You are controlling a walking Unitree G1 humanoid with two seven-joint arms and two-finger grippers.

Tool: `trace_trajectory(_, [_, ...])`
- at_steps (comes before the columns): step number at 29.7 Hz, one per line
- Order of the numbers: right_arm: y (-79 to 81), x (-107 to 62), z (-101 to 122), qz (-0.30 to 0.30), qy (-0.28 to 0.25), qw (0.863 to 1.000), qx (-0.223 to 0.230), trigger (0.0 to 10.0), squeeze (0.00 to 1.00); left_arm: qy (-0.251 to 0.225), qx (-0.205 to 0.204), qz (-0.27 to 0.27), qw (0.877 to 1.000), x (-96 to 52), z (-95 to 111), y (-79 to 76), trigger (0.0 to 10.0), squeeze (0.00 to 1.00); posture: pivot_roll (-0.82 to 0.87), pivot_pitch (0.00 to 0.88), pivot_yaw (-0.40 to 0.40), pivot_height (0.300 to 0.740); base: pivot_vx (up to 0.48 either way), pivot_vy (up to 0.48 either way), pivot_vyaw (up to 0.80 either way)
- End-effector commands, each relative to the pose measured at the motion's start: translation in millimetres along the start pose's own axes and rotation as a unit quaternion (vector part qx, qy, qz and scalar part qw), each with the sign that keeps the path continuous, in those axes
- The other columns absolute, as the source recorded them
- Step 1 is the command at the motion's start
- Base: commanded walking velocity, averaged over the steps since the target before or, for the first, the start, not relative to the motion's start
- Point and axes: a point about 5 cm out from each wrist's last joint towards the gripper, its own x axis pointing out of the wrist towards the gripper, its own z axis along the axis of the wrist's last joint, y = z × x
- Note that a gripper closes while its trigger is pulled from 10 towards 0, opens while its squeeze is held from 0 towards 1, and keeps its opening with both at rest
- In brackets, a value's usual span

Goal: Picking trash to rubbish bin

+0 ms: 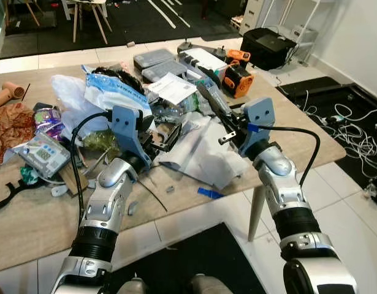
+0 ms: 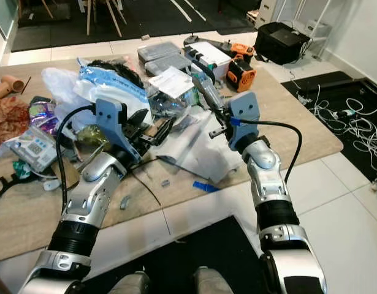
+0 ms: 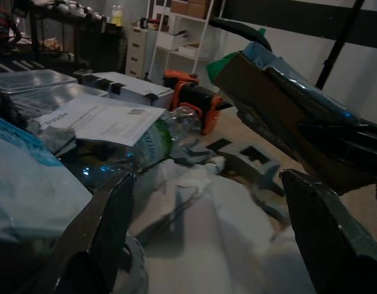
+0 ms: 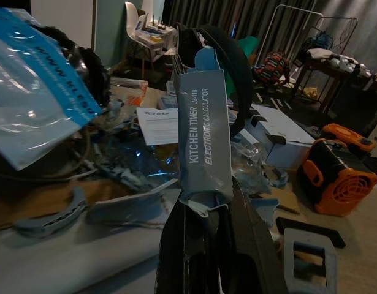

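Looking down from the head camera, I have both arms raised over a cluttered wooden table [image 1: 311, 131]. My right gripper [image 4: 203, 211] has its two black fingers pressed together on a long flat package [image 4: 205, 138] printed "KITCHEN TIMER ELECTRONIC CALCULATOR"; the package is lifted above the heap of trash and angles back towards the middle of the table. My left gripper [image 1: 165, 136] hangs with its fingers [image 3: 105, 233] spread wide apart and nothing between them, just above a crumpled white plastic sheet [image 1: 203, 153] that spills towards the table's near edge. Beyond that gripper lies a clear plastic bottle [image 3: 148, 147] on its side with a printed white paper [image 1: 173, 87] resting on top of it. To the left of the paper sits a blue-and-white plastic bag [image 1: 111, 90]. At the far side of the table stands an orange and black device [image 1: 237, 79], beside a white box [image 1: 203, 61]. On the left of the table is a small white digital timer [image 1: 42, 153]. A blue scrap [image 1: 209, 193] lies near the table's front edge.
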Motion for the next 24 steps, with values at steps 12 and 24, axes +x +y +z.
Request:
trace_trajectory(12, [1.5, 1.5, -1.3, 0.008, 0.006, 1.000, 0.000, 10.0, 0.00, 0.008, 0.007, -0.031, 0.999, 6.5, -4.6, -8.6, 10.0, 0.00, -0.05, 0.000, -0.071, 0.740, -0.318, 0.000, 0.00])
trace_trajectory(24, [1.7, 1.0, -1.6, 0.011, 0.006, 1.000, 0.000, 10.0, 0.00, 0.012, 0.011, -0.043, 0.999, 7.8, -5.8, -11.2, 10.0, 0.00, -0.05, 0.000, -0.073, 0.740, -0.322, 0.000, 0.00])
